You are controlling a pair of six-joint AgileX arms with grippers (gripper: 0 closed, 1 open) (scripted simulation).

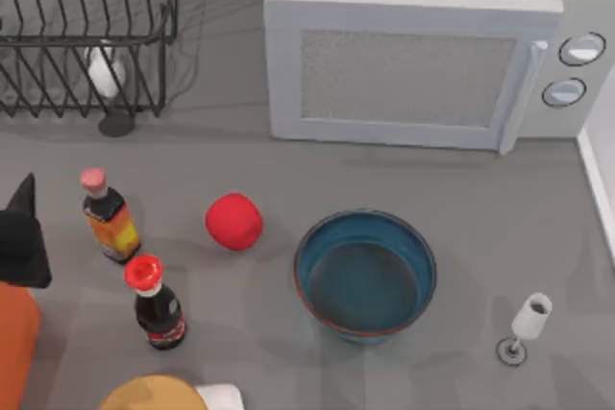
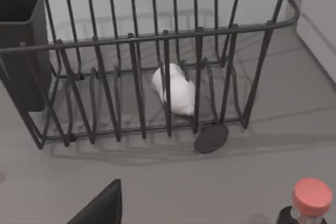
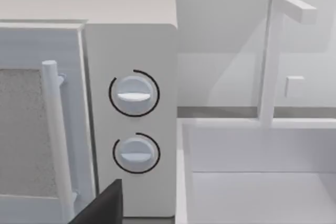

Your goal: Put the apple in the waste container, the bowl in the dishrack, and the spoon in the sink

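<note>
Near the middle of the top view, the red apple (image 1: 233,221) sits on the grey table (image 1: 480,199), well apart from everything, with the teal bowl (image 1: 365,274) standing upright to its right, empty. At the upper left of that frame I see the black wire dishrack (image 1: 86,36), a white wine glass (image 1: 106,72) lying tipped inside it. My left gripper (image 1: 21,237) is at the left edge beside two bottles (image 1: 109,215); I cannot tell how its fingers stand. From the right wrist view I see the microwave (image 3: 131,108) dials and a white sink (image 3: 257,182) beside it. A second wine glass (image 1: 527,324) stands lower right of the bowl.
</note>
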